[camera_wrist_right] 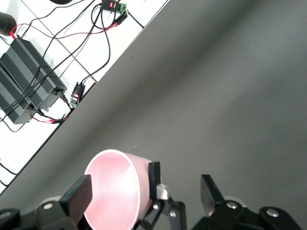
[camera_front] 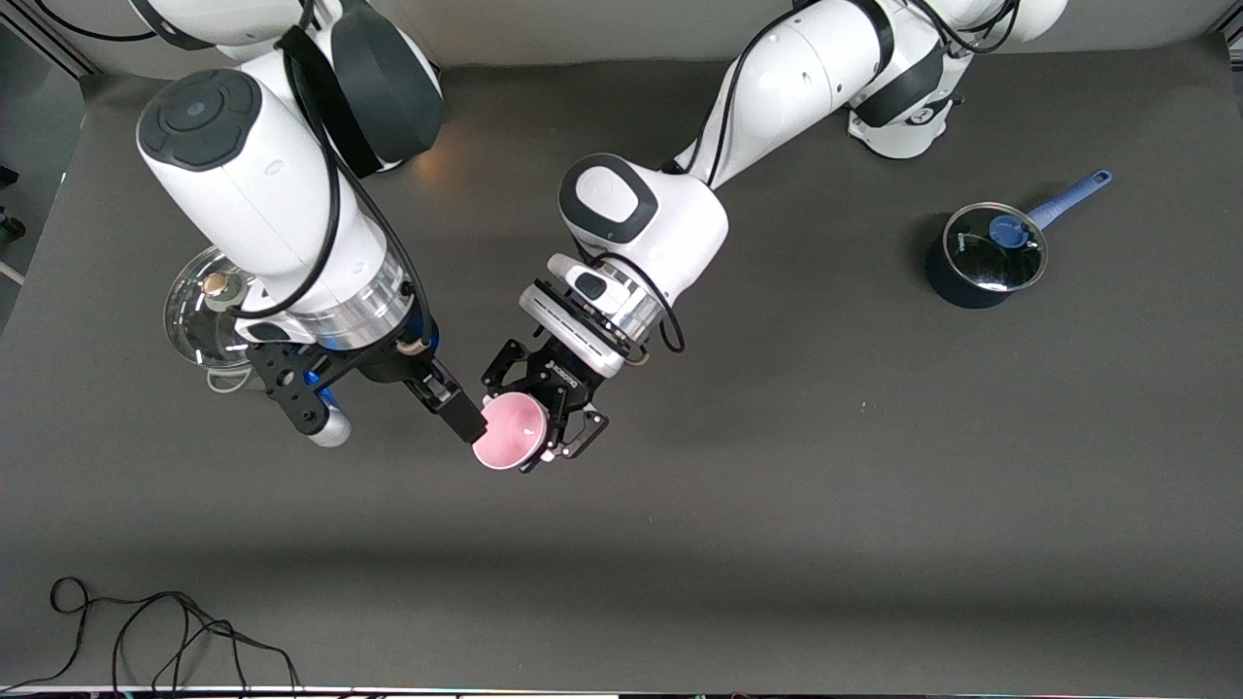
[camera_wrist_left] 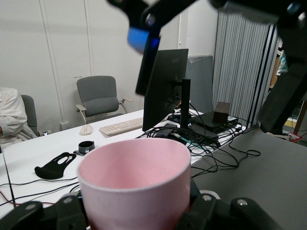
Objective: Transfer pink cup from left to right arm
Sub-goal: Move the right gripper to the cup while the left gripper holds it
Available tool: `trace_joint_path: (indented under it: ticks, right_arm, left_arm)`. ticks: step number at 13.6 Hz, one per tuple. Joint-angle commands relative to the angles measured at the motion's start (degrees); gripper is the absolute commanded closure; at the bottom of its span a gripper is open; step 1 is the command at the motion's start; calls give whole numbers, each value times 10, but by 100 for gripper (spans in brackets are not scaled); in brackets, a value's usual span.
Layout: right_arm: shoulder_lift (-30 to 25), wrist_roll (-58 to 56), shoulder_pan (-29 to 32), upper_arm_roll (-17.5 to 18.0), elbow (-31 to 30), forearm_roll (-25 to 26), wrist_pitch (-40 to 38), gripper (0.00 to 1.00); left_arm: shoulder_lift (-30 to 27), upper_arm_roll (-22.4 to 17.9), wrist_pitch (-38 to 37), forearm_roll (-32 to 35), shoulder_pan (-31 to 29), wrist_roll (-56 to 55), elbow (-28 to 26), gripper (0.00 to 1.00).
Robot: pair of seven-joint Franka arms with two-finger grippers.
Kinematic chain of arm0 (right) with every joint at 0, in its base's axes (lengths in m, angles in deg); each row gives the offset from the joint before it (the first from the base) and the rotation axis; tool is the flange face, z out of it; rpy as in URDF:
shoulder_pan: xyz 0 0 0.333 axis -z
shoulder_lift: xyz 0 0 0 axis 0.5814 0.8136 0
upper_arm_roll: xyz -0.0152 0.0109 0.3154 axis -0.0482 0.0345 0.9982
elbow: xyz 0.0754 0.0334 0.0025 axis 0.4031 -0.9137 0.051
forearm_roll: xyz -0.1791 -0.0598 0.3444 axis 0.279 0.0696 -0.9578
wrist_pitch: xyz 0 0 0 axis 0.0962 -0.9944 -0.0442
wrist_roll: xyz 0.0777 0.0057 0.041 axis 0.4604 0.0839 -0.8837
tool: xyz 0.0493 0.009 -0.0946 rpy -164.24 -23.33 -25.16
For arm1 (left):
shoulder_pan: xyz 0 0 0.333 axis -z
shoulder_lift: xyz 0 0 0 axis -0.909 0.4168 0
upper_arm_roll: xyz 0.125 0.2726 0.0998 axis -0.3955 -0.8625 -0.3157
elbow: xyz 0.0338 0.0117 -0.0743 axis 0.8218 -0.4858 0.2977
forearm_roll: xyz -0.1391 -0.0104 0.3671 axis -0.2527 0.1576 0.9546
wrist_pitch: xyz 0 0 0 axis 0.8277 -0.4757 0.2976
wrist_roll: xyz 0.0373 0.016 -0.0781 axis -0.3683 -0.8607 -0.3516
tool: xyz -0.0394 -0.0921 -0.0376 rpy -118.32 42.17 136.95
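Note:
The pink cup hangs above the middle of the table, upright, with my left gripper shut on its lower body. In the left wrist view the cup fills the space between the black linkage fingers. My right gripper stands open at the cup's mouth. In the right wrist view one flat finger overlaps the rim of the cup and the other finger stands well clear; I cannot tell whether either touches it.
A dark blue saucepan with a glass lid and a blue handle stands toward the left arm's end. A glass-lidded pot sits partly under the right arm. A black cable lies near the table's front edge.

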Motion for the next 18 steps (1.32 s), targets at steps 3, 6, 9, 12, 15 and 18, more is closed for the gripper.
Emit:
trace_joint_path:
  ticks: [3,6,9,12,15,18]
  right_arm:
    - [27,15,-10,-3,31,12,2,0]
    - [30,15,-17,-3,30,12,-4,1]
    - [30,14,-20,-2,29,11,-34,1]
    - [29,14,-20,-3,29,12,-39,1]
    - [26,8,-20,-5,30,13,-40,2]
    - [22,8,-20,-5,30,15,-40,5]
  left_arm:
    - [-8,-11,10,4,10,-17,1,100]
    - [-10,-10,15,5,10,-17,0,100]
    - [-10,-10,17,4,11,-17,0,100]
    - [-10,-9,17,4,10,-17,0,100]
    - [-10,-9,17,4,11,-18,-1,100]
    - [-10,-9,17,4,11,-17,0,100]
